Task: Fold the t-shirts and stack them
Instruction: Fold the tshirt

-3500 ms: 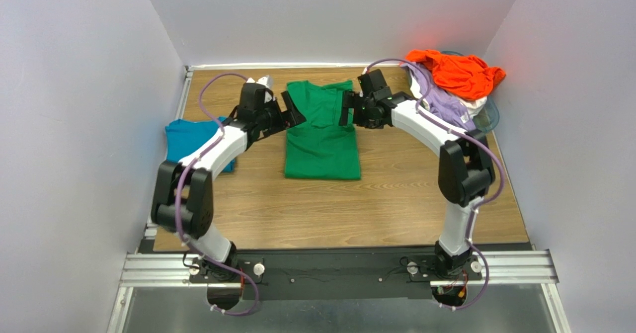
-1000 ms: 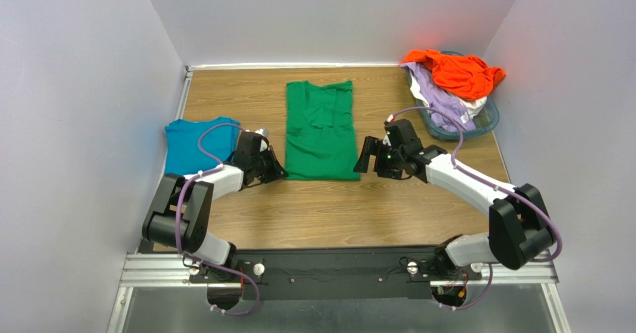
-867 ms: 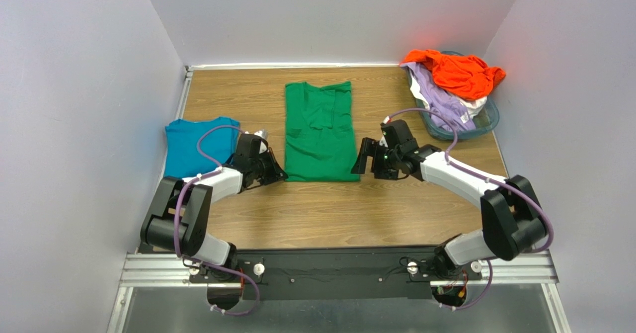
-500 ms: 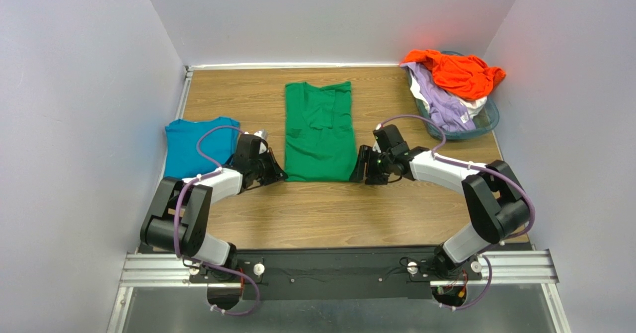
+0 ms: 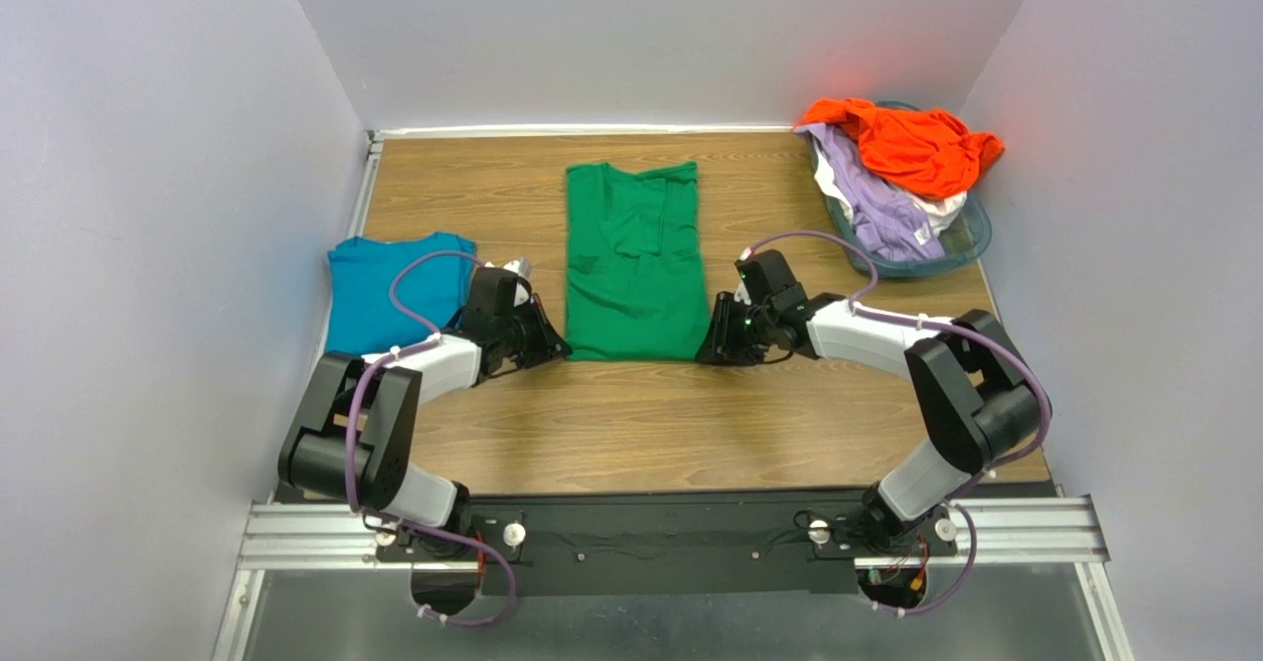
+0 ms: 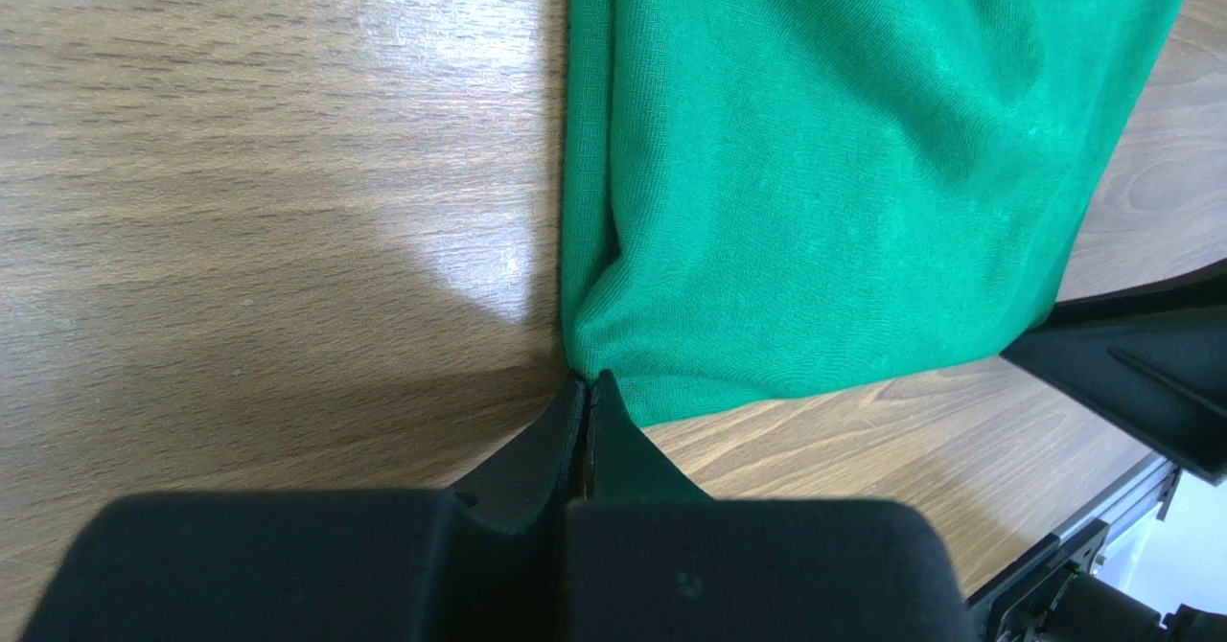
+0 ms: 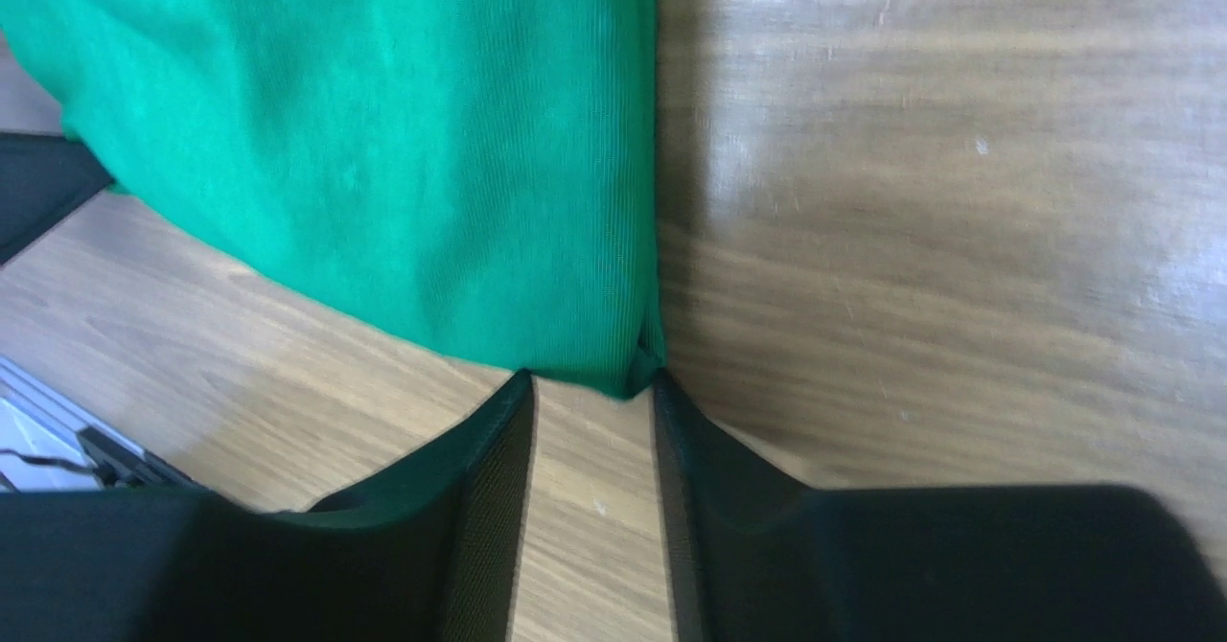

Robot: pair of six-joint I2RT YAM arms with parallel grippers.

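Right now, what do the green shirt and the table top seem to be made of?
The green shirt: looks like soft knit cloth, matte; fine ribbing and soft folds show. The table top: wood or wood-look laminate, smooth, slightly glossy; grain lines and glare show.

right pincer (image 7: 591, 384): slid in to near-right corner of green t-shirt (image 5: 638, 269) | jaws: narrowed around that corner

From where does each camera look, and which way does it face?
Top: above and behind, looking down at table; left gripper and right gripper show.
Left wrist: low, facing green shirt corner; left gripper shut on it.
Right wrist: low, facing the other near corner; right gripper open around it.
Wrist views share the shirt's near hem.
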